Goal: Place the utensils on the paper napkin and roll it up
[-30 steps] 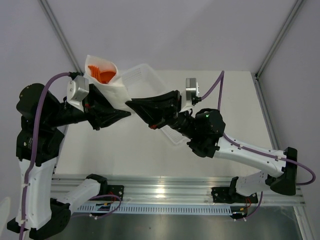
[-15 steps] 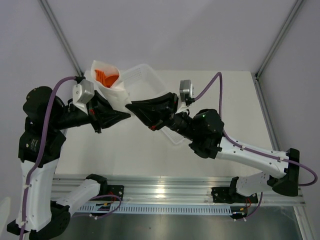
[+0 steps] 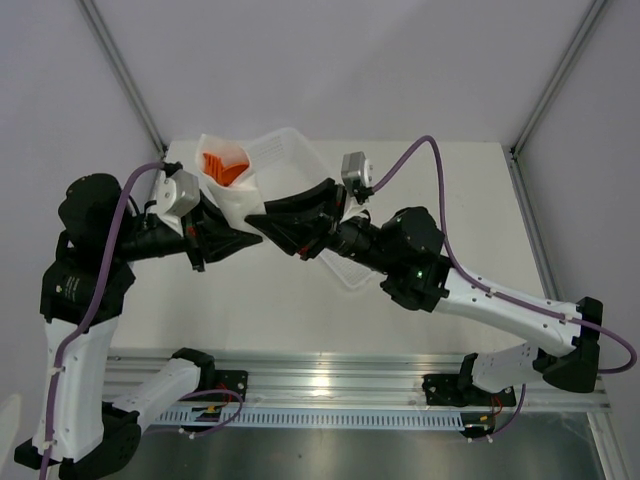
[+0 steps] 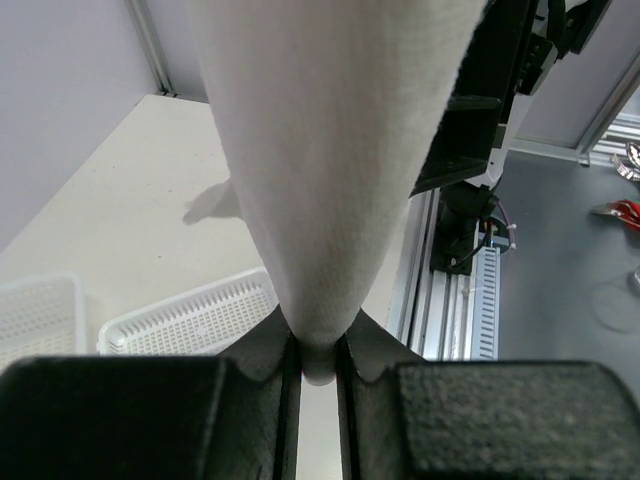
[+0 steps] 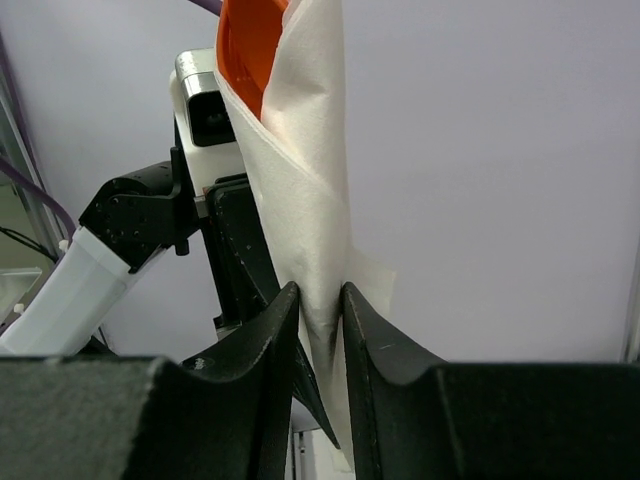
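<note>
The table [image 3: 470, 190] lies below the paper napkin [image 3: 238, 192], which is held up in the air as a cone-shaped roll, its open mouth uppermost and its narrow end lowest. The right arm [image 3: 500, 300] stretches long and low from the right of the napkin, its forearm and wrist aimed at the roll's narrow end. The left arm [image 3: 80, 280] stands tall on the napkin's left, elbow high, forearm angled in towards the same end. A translucent basket [image 3: 290, 155] sits just behind the napkin in the top view.

The left gripper [image 4: 318, 352] is pinched onto the napkin's tapered tip, jaws almost together with only the paper between them. The right gripper [image 5: 318, 312] is opening around a fold of the napkin's lower part, a finger on each side. In the top view the two meet tip to tip under the roll.

The orange utensils [image 3: 222, 168] sit inside the napkin, showing at its open mouth.
</note>
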